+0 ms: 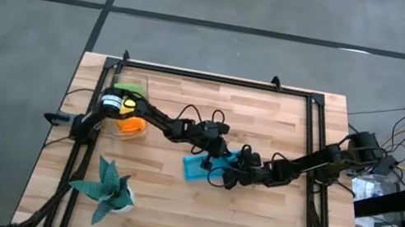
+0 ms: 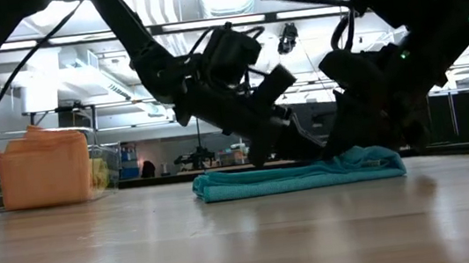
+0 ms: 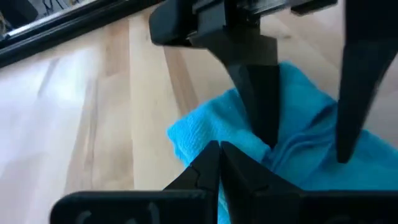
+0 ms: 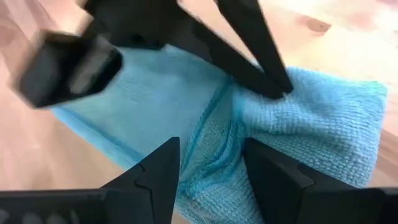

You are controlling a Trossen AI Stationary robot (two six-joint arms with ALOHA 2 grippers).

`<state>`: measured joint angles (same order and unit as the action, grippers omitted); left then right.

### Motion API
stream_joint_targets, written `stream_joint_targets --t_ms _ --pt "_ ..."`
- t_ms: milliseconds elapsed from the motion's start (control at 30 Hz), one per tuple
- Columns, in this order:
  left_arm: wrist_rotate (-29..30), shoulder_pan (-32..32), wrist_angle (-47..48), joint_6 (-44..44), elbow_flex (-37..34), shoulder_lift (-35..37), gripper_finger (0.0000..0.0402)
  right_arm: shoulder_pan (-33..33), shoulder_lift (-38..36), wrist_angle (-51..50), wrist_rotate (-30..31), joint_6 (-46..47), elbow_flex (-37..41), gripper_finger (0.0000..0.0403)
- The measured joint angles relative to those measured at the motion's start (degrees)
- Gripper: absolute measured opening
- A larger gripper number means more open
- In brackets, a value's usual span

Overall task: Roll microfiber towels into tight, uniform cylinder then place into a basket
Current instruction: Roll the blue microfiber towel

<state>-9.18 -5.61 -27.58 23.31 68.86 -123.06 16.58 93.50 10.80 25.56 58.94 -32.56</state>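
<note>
The blue towel (image 1: 200,166) lies bunched and partly folded on the table (image 1: 250,222), a little toward 6 o'clock of its middle. The left hand (image 3: 219,148), fingers pressed together, bears down on the towel's edge from 10 o'clock. The right hand (image 4: 208,163) comes in from 3 o'clock with its fingers spread, straddling a raised fold of the cloth. At 10 o'clock, near the table's corner, the clear basket (image 2: 106,168) holds the orange towel (image 2: 44,168) with the yellow towel (image 1: 128,103) and the green towel (image 1: 130,87). A potted plant (image 1: 107,187) stands at 8 o'clock.
</note>
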Motion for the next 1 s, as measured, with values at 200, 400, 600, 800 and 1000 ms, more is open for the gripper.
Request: stream_joint_targets --t_ms 200,400,600,800,1000 --pt "0.3 -0.7 0.0 0.0 -0.2 -1.1 0.0000 0.0 -4.0 -2.8 0.0 -1.2 0.0 0.0173" --pt "0.4 -0.9 -0.3 0.0 -0.3 -1.8 0.0000 0.0 -12.0 -12.0 0.0 -3.0 0.0 0.0173" --pt "0.5 -0.9 -0.4 -0.1 -0.6 -1.7 0.0000 3.0 -18.1 -19.7 5.4 -3.2 0.6 0.0173" --pt "0.5 -0.9 -0.5 -0.1 -0.6 -1.7 0.0000 8.3 -16.3 -17.7 15.3 1.4 3.0 0.0173" --pt "0.5 -0.9 -0.8 -0.2 -0.5 -1.7 0.0000 8.7 -7.0 -3.2 19.6 -0.6 5.2 0.0127"
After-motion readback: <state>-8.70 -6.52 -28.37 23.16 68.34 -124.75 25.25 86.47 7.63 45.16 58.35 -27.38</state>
